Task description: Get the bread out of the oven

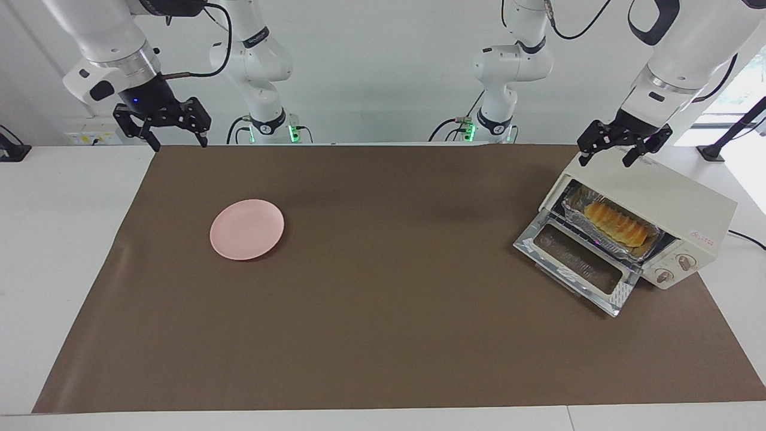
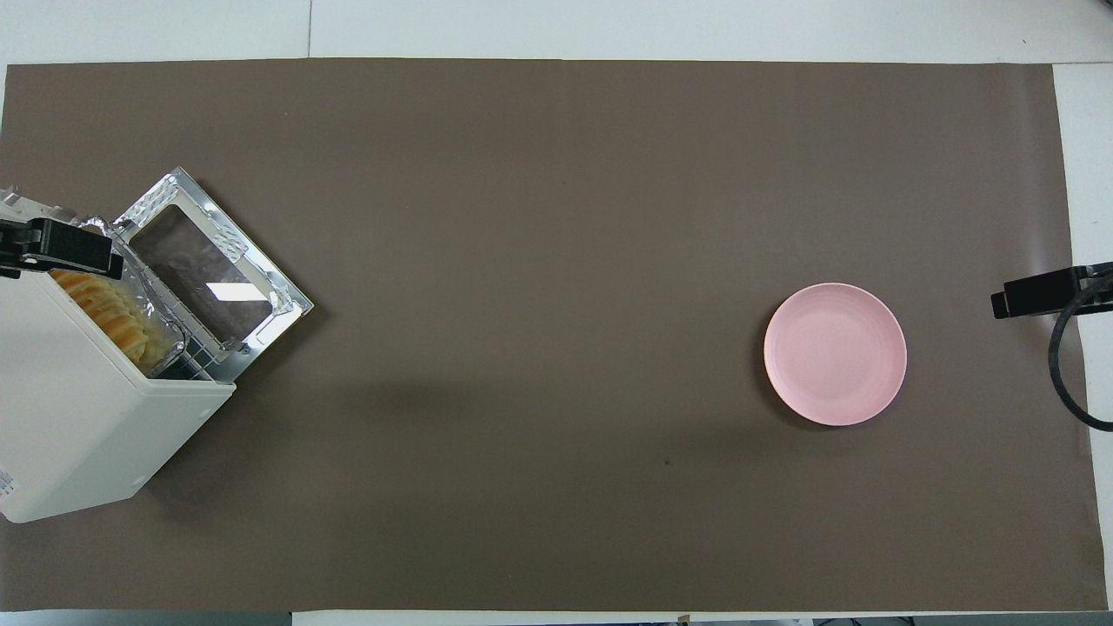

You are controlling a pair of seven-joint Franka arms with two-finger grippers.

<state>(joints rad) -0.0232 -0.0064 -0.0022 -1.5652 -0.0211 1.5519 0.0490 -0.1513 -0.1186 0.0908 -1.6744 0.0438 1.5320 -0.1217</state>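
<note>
1. The oven (image 1: 643,224) is sitting at the left arm's end of the table (image 1: 383,335), turned at an angle, with its glass door (image 1: 577,265) lying dropped open onto the brown mat (image 1: 383,299).
2. The bread (image 1: 616,222) is lying inside the oven in a crinkled foil tray (image 1: 607,228), which is resting on the wire rack; nothing is touching the loaf.
3. The left pincer (image 1: 616,154) is hanging over the oven's top edge above the opening, its fingers spread apart and gripping nothing.
4. The right pincer (image 1: 173,136) is waiting over the mat's edge at the right arm's end of the table, likewise open and empty, and the pink plate (image 1: 246,229) is lying on the mat near that end, well apart from the oven.
5. Judging the task, the removal is not yet begun: the loaf is sitting fully within the oven.
6. Risks I am seeing from here:
   - The pincer is sitting above the roof, so a straight descent would be striking the oven's casing instead of entering the opening.
   - The opening is looking low, so a steep approach could be scraping the upper frame.
   - The fingers could be catching the foil rim and dragging the whole tray out, or crumpling it.
   - The loaf is looking soft, so a hard squeeze could be crushing it, and a light one letting it slip onto the door.
   - The oven is standing loose, so a push could be sliding it.
</note>
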